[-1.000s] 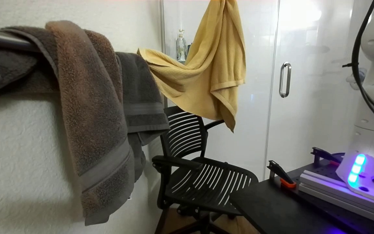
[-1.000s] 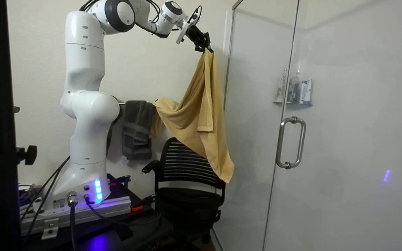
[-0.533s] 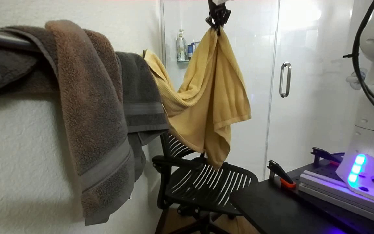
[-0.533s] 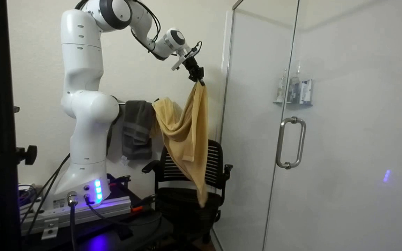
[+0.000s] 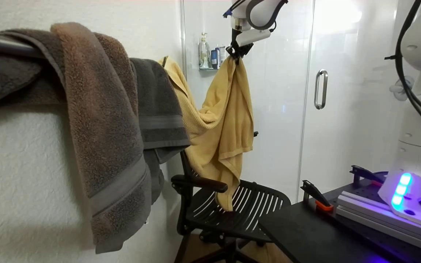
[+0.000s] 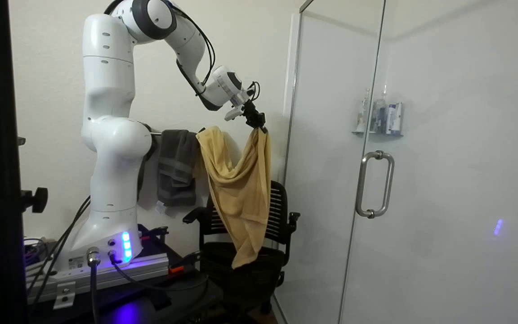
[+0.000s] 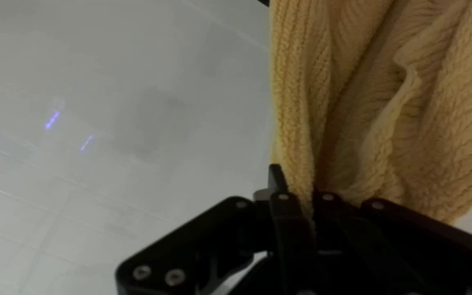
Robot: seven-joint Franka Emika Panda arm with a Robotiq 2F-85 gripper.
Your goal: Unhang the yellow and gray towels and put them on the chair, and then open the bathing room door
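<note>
- While the gripper (image 6: pixel 262 128) is hanging higher than the back of the chair (image 5: pixel 232 223) in both exterior views, its fingers (image 7: pixel 284 209) are standing narrow, pinching a gathered fold of the yellow towel (image 5: pixel 216 137).
- From that pinch the yellow towel is sagging in a loop, its other end draping over the rail (image 5: pixel 6 46) along the wall (image 5: pixel 31 157).
- Its lowest corner is dangling over the chair's seat; whether it is touching the slats, I cannot tell.
- The gray towel (image 6: pixel 177 168) is hanging on the rail, just beside the yellow towel.
- A brown towel (image 5: pixel 102 146) is hanging there too, partly overlapping the gray towel in an exterior view.
- The bathing room door (image 5: pixel 349 142) is standing well apart from the gripper, its silver handle (image 6: pixel 389 184) running vertically.
- Bottles (image 5: pixel 204 54) are standing on a small shelf (image 5: pixel 206 69) beyond the yellow towel.
- The robot's arm (image 6: pixel 110 90) is arching up from the black table (image 5: pixel 298 233), its base light (image 5: pixel 401 189) glowing blue.
</note>
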